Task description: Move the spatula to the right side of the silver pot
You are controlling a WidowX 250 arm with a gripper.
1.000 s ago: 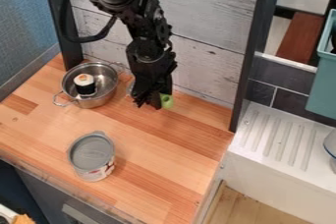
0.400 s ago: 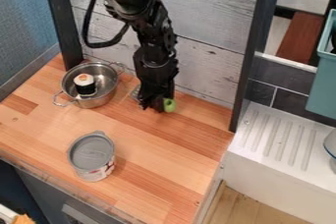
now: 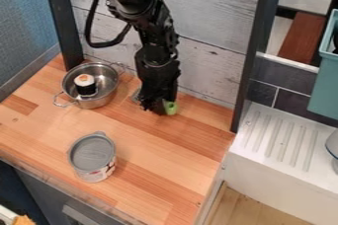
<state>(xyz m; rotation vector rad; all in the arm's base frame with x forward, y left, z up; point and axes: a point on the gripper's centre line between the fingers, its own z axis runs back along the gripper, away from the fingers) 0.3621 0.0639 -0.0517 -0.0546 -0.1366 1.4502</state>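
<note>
Fingers (image 3: pixel 157 106) clenched on spatula (image 3: pixel 172 108), R of silver pot (image 3: pixel 104 101) w/ 1 sushi roll (image 3: pixel 85 85) inside.

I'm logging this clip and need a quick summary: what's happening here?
The robot arm has its pincer low at the green-handled spatula; whether it grips it is unclear. In this view the spatula is right of the silver pot, which holds a sushi-like piece. A lidded can stands nearer the camera.
</note>
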